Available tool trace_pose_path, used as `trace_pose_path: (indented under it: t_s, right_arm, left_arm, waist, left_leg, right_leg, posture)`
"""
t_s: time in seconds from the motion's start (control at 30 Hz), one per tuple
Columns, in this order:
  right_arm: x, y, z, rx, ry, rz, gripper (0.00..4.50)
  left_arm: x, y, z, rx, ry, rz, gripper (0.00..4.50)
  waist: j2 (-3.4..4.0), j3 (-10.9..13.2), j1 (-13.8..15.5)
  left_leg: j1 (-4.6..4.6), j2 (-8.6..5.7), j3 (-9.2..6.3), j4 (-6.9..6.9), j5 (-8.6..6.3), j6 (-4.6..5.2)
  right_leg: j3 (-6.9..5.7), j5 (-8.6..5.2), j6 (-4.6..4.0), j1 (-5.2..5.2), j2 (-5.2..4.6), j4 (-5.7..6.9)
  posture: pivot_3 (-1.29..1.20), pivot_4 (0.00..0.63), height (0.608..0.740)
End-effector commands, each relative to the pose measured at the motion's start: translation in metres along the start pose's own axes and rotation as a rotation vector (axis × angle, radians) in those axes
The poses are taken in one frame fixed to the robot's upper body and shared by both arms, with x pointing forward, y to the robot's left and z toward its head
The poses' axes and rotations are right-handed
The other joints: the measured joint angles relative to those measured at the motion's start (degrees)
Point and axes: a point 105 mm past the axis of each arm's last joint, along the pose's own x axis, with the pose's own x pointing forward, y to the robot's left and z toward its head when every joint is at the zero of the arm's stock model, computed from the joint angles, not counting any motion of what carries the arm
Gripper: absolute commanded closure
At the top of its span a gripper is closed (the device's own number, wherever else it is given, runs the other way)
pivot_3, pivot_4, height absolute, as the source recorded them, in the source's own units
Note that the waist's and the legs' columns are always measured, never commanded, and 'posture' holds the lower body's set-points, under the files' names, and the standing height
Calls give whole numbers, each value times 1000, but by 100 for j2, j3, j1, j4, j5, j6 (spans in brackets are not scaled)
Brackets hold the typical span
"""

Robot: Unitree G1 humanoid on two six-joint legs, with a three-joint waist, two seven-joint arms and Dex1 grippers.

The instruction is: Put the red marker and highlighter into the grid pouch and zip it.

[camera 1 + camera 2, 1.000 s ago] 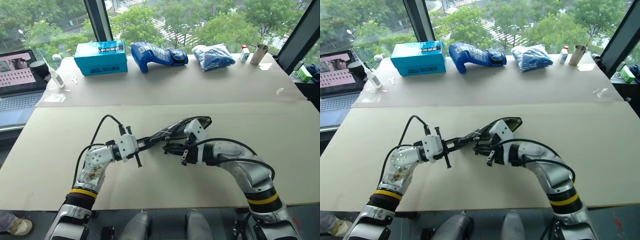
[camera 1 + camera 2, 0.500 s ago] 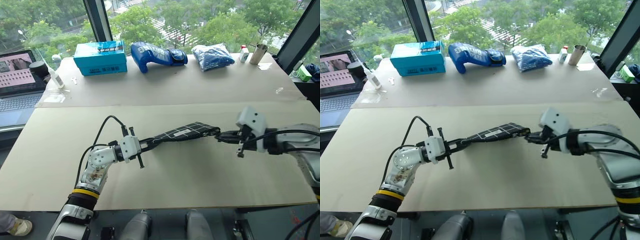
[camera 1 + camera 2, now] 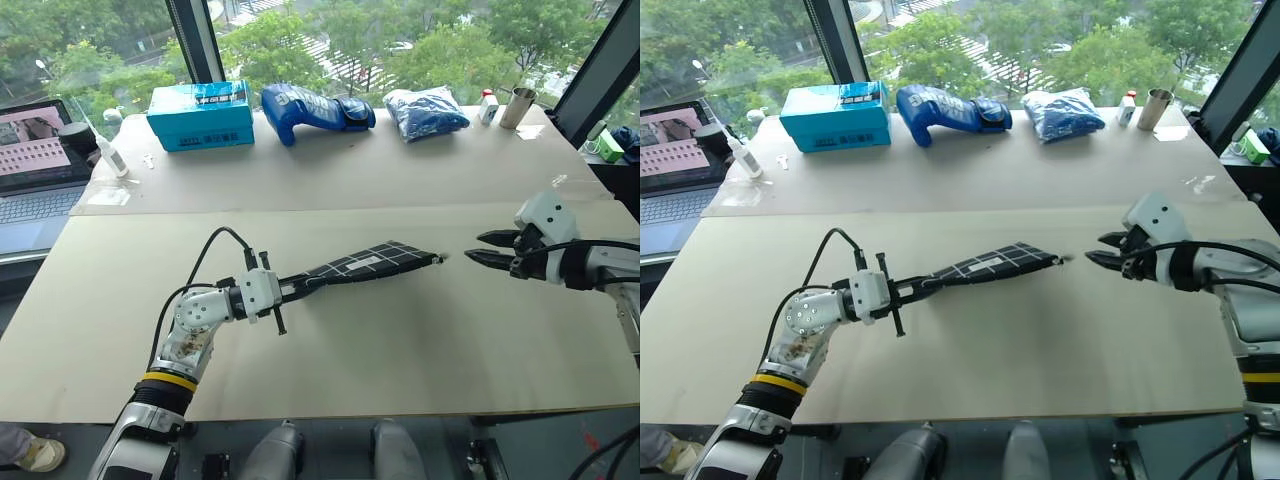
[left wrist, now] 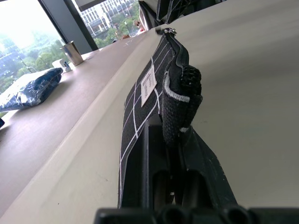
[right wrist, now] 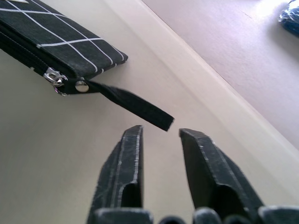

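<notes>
The grid pouch (image 3: pixel 365 264), black with white lines and a small white label, stretches out level just above the table. My left gripper (image 3: pixel 295 285) is shut on its left end, seen close in the left wrist view (image 4: pixel 173 128). The zipper slider (image 5: pixel 55 77) sits at the pouch's right end beside the short black loop (image 5: pixel 135 105). My right gripper (image 3: pixel 475 247) hovers open a little to the right of that loop, touching nothing (image 5: pixel 161 133). The red marker and the highlighter are out of view.
Along the far edge of the table (image 3: pixel 350 350) lie a teal box (image 3: pixel 201 115), a blue glove (image 3: pixel 315 108), a blue bag (image 3: pixel 427 110) and a metal cup (image 3: pixel 517 108). A laptop (image 3: pixel 35 150) and a white bottle (image 3: pixel 110 155) stand at the far left.
My right gripper travelled from the pouch's middle to the right past its end, then let go and opened. The gaping pouch now lies stretched flat and closed. The left gripper kept still.
</notes>
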Motion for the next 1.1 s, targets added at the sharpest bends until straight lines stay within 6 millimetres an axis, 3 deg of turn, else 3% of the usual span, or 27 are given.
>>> trace_pose_path:
  t_s: [0.03, 0.2, 0.27, 0.33, 0.37, 0.43, 0.57, 0.7, 0.87, 1.0, 1.1]
  right_arm:
    - [-13, 7, 11, 120, -61, 52, 1604]
    - [-39, 4, 28, 184, -169, 58, 1604]
    - [-44, 15, 40, 182, -223, 109, 1604]
    - [-46, 45, 48, 130, -221, 229, 1604]
    - [-46, 60, 45, 87, -185, 275, 1549]
    - [-46, 74, 38, 51, -138, 315, 1549]
    - [-47, 74, 29, 79, -116, 282, 1549]
    - [-45, 77, 29, 97, -132, 261, 1549]
    - [-46, 84, 20, 74, -83, 248, 1549]
    - [-54, 76, 5, 70, -20, 186, 1549]
    - [-57, 63, -7, 68, 22, 136, 1549]
  left_arm:
    - [-2, 9, 9, 67, -27, -40, 4500]
    - [-13, 12, 6, 104, -14, -135, 4500]
    - [-18, 12, 6, 123, -10, -179, 4500]
    - [-25, 13, 3, 147, -1, -234, 4500]
    - [-28, 13, 2, 157, 2, -261, 3762]
    - [-31, 13, 0, 172, 0, -296, 3267]
    - [-33, 6, -4, 219, -16, -394, 1688]
    - [-30, 13, -3, 282, -23, -410, 116]
    - [-41, 38, -6, 306, 44, -336, 9]
    - [-83, 57, -11, 191, 156, -248, 9]
    - [-115, 49, -20, 67, 263, -230, 9]
  waist:
    - [0, 0, 18]
    - [1, 0, 38]
    - [1, 0, 29]
    - [1, 0, 15]
    - [0, 0, 13]
    - [0, 0, 15]
    - [0, 0, 9]
    - [-2, 1, 15]
    - [-3, 2, 19]
    - [-5, 3, -40]
    - [-4, 2, -88]
  left_leg:
    - [-1, 0, 0, 1, -3, 5]
    - [-2, -3, -1, 2, -4, 7]
    - [0, -1, -1, 0, -5, 9]
    - [2, 0, -1, -2, -6, 10]
    - [1, 2, -3, -2, -7, 13]
    - [0, 1, -4, -2, -10, 18]
    - [1, -4, 0, 6, -16, 28]
    - [-2, -3, 0, 6, -14, 26]
    - [-6, -3, 1, 8, -8, 15]
    - [-3, -5, 7, 8, -9, 17]
    - [14, -1, 13, 4, -10, 19]
  right_leg:
    - [0, 0, 0, 0, -3, 0]
    - [1, 2, 2, 1, -4, -5]
    - [-2, 2, 2, 0, 0, -4]
    - [-2, 2, 2, 0, 1, -2]
    - [-4, 2, 2, -1, 1, -1]
    - [-6, 2, 2, 0, 1, 1]
    - [-5, 19, 15, 16, -3, -29]
    - [-6, 32, 17, 16, 0, -45]
    - [-8, 34, 20, 16, -1, -47]
    - [-8, 35, 22, 11, 2, -46]
    - [-9, 35, 22, 8, 5, -41]
  posture:
    - [0, 150, 740]
    - [0, 150, 740]
    - [0, 150, 740]
    - [0, 150, 740]
    - [0, 150, 740]
    - [0, 150, 740]
    - [0, 150, 740]
    - [0, 150, 740]
    - [0, 150, 740]
    - [0, 150, 740]
    - [0, 150, 740]
